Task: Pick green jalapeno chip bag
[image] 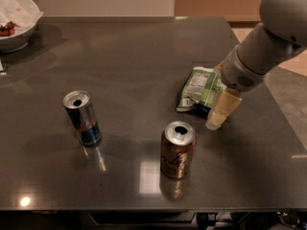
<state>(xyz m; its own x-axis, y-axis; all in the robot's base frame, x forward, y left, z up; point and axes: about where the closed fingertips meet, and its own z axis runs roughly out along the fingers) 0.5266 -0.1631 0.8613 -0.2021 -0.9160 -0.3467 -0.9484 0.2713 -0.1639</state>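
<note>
The green jalapeno chip bag [199,88] lies flat on the dark table [144,51] at the right, its white nutrition panel facing up. My gripper [217,119] hangs from the white arm that comes in from the upper right. It is over the bag's near right corner, with a pale yellowish finger [223,108] pointing down at the table just in front of the bag. The arm hides the bag's right edge.
A brown can [177,149] stands in front of the bag, close to the gripper's left. A blue and silver can [82,118] stands at the left. A white bowl [14,20] with food sits at the far left corner. The table's right edge is near the arm.
</note>
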